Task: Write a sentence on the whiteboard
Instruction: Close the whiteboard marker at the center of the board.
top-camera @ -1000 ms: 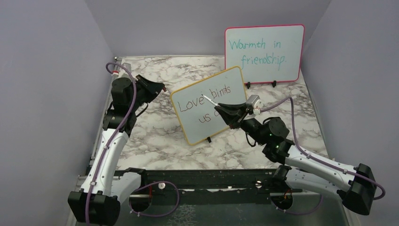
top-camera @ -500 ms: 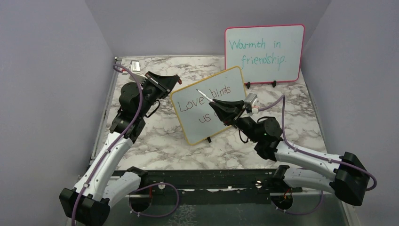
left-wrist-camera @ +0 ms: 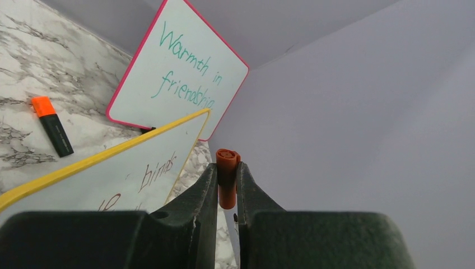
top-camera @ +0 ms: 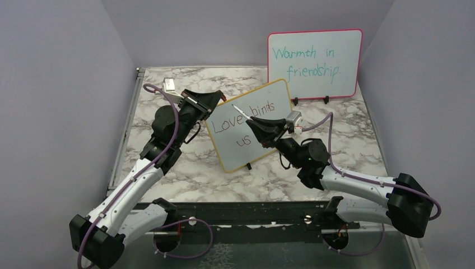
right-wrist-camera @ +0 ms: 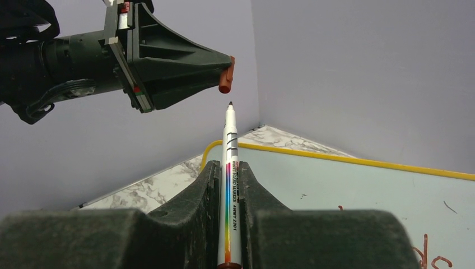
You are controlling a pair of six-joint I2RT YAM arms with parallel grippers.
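The whiteboard (top-camera: 225,147) stood tilted on the table (top-camera: 185,168), the sentence (top-camera: 246,117) reading "Love binds us" (anything further sat behind the right tool (top-camera: 253,124)). That tool pinched an uncapped marker (right-wrist-camera: 229,140). The left tool (left-wrist-camera: 227,168), just beyond its tip, pinched what looked like the orange cap (left-wrist-camera: 227,159).

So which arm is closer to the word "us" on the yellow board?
Right. The right fingers hold a pen just beside "us". The left fingers pinch an orange cap up by the board's top left corner.
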